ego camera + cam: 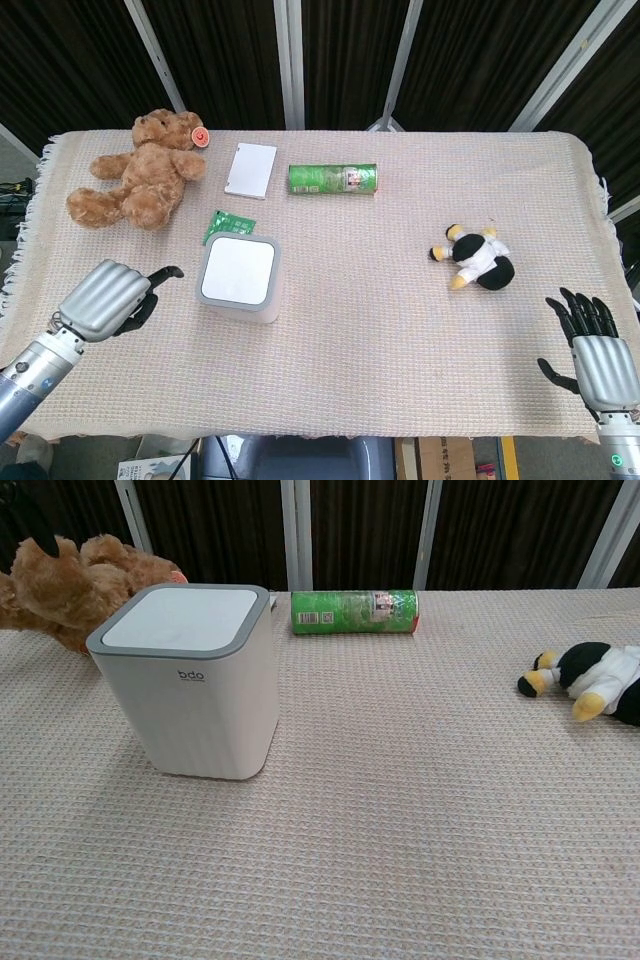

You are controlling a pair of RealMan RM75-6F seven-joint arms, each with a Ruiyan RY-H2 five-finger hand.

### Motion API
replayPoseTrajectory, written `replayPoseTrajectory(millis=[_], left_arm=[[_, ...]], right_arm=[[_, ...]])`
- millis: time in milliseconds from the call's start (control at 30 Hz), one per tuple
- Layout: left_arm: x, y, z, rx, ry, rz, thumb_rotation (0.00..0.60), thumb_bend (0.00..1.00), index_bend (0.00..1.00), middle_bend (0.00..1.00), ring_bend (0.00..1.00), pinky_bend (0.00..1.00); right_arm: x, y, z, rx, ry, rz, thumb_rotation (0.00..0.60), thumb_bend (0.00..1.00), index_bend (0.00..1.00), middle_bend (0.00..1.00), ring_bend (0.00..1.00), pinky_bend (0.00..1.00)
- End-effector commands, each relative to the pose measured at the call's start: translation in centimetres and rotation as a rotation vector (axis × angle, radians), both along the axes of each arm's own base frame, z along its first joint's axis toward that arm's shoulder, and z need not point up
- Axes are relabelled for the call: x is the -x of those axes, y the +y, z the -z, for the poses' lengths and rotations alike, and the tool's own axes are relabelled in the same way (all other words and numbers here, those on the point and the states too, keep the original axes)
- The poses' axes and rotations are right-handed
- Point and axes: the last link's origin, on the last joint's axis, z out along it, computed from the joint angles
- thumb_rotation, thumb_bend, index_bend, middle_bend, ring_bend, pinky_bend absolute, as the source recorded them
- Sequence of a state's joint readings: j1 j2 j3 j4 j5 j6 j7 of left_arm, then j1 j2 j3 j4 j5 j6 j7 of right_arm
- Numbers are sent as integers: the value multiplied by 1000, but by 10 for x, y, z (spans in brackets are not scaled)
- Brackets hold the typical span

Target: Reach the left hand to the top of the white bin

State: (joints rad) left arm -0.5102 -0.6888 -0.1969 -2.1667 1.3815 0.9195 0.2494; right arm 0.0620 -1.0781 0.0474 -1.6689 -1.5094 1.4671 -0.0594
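Observation:
The white bin [238, 279] with a grey rim stands upright at the left middle of the table; the chest view shows the bin [190, 685] close up with its flat lid shut. My left hand [106, 298] hovers just left of the bin, back upward, holding nothing. A finger points at the bin's side and a small gap remains between them. My right hand [597, 352] rests at the table's near right corner, fingers spread and empty. Neither hand shows clearly in the chest view.
A brown teddy bear [140, 182] lies at the far left. Behind the bin are a green packet [228, 224], a flat white box [250, 170] and a green can [333, 179] on its side. A penguin plush [476, 258] lies to the right.

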Motion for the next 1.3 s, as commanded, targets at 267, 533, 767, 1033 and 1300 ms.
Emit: replayPoseTrajectory(millis=[267, 533, 767, 1033, 1300], left_arm=[[-29, 14, 28, 64, 32, 15, 600, 843, 274, 861, 840, 833], [-35, 22, 54, 94, 61, -2, 600, 843, 273, 862, 842, 833], [-34, 25, 69, 97, 89, -12, 600, 842, 279, 862, 842, 833], [-30, 24, 74, 95, 140, -25, 600, 842, 304, 862, 842, 833], [-40, 21, 71, 68, 123, -1, 600, 760, 290, 843, 836, 833]], right_arm=[[2, -1, -3, 12, -2, 7, 600, 221, 146, 65, 24, 0], [2, -1, -4, 19, -6, 1, 600, 221, 146, 65, 24, 0], [2, -2, -5, 24, -9, 0, 600, 221, 146, 65, 24, 0], [2, -2, -4, 23, -11, 1, 600, 221, 146, 65, 24, 0], [2, -3, -5, 27, -11, 1, 600, 221, 146, 65, 24, 0]])
